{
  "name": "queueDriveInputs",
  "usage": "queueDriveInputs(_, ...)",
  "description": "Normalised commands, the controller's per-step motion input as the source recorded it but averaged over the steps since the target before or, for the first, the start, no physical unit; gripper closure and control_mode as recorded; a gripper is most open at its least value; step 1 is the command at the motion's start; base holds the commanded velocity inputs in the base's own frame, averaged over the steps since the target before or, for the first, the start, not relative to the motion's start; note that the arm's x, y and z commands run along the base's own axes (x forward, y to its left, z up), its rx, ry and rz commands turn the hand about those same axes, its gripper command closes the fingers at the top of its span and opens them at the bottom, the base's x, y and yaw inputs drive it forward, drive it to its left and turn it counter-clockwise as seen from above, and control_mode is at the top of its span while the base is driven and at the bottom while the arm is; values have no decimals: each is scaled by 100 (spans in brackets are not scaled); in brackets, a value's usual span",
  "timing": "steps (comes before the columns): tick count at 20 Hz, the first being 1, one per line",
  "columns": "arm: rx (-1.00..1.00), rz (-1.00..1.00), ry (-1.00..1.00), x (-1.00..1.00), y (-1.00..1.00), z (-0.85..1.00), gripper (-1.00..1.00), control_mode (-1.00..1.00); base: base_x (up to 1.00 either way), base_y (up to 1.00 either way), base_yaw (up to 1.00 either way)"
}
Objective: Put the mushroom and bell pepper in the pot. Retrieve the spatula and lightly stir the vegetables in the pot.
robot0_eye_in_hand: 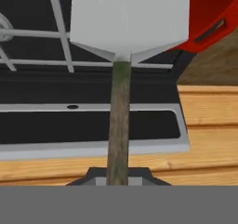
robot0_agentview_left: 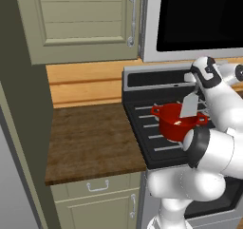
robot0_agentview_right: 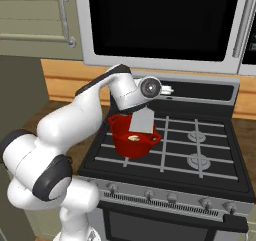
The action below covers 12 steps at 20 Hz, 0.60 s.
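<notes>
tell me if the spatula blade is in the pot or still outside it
In, at least partly. The spatula hangs blade-down from the shut fingers, its lower edge dipping inside the rim of the pot. Whether it touches the vegetables, cannot tell.

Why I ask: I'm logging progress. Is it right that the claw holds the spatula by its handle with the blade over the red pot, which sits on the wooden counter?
Not quite. The pot sits on the stove, not the counter, as the right base view shows. The claw does hold the spatula by its handle, blade over the pot.
</notes>
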Motion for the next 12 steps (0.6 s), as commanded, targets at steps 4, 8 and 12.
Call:
queueDriveInputs(4,0,0,-22,-2,1,-47,100,-100,0,0,0)
queueDriveInputs(8,0,0,-33,-17,7,-29,100,-100,0,0,0)
queueDriveInputs(12,0,0,-10,-5,19,-46,100,-100,0,0,0)
